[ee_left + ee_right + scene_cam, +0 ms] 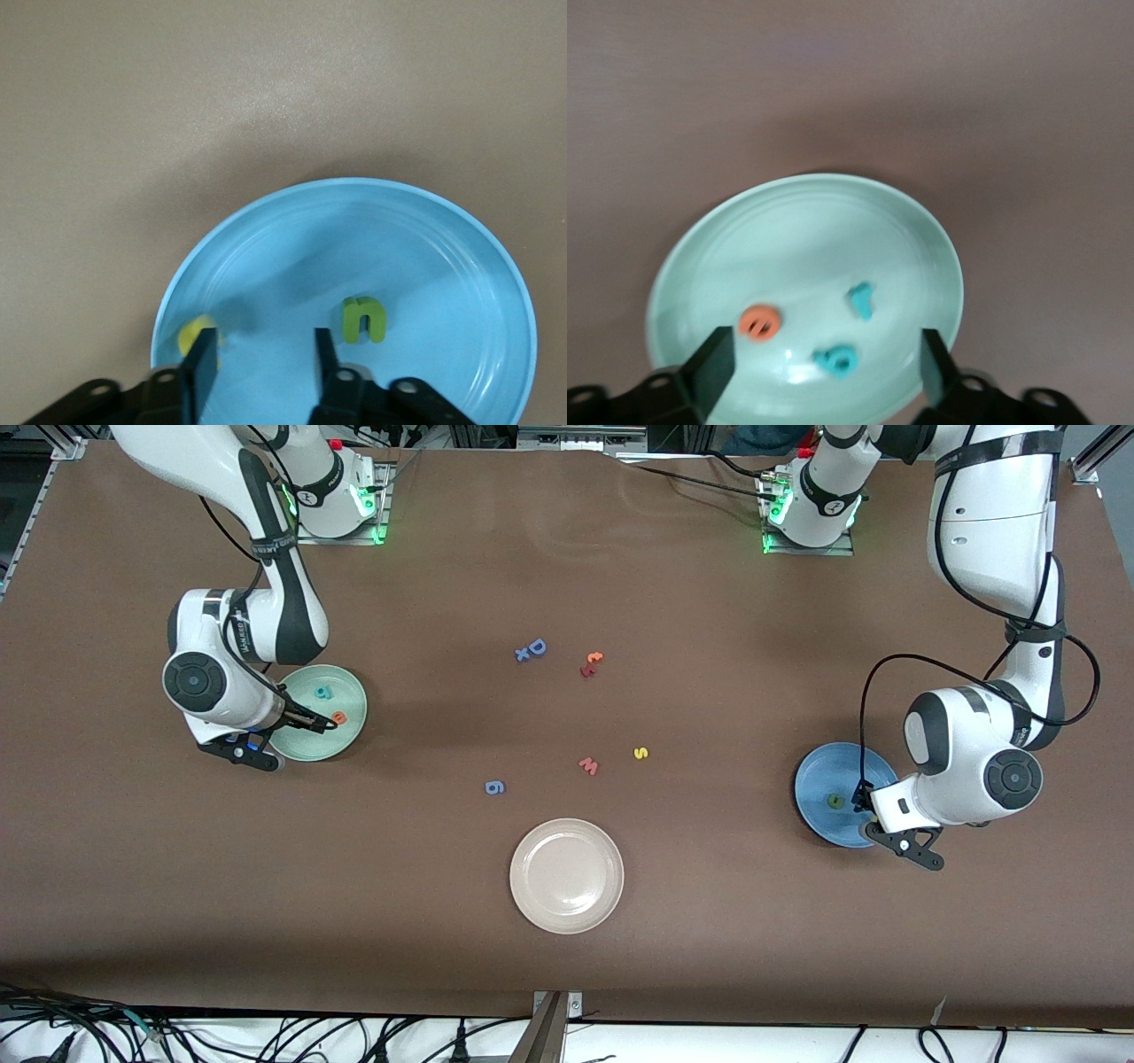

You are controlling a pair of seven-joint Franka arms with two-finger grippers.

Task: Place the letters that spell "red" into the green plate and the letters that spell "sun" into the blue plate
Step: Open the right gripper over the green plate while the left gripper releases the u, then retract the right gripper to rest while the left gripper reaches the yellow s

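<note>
The beige-white plate [567,876] serves as the landmark; it lies nearest the front camera on the tabletop [567,974].

Farther from the camera than this plate lie a blue "9" [495,786], a red "w" [589,765] and the yellow "s" [641,753], all outside any plate. Farther still lie the orange and dark red letter pair [590,664] and the blue capital "D" [533,649].

Toward the left arm's end from the landmark plate sits the blue plate [819,779]. The left end effector [262,363] hangs over it, fingers parted to a medium gap with nothing between them. The front view shows only the dark green letter [834,801] in this plate. The left wrist view shows that green letter [364,319] and also a yellow letter [194,335] near the rim, partly hidden by one finger [202,367].

Toward the right arm's end from the landmark plate sits the green plate [332,726]. The right end effector [828,363] hangs over it, fingers spread wide and empty. The front view shows a teal letter [323,691] and the orange "e" [339,717]; the arm hides the rest. The right wrist view shows all three: the orange "e" [759,322] and two teal letters [860,299] [836,359].
</note>
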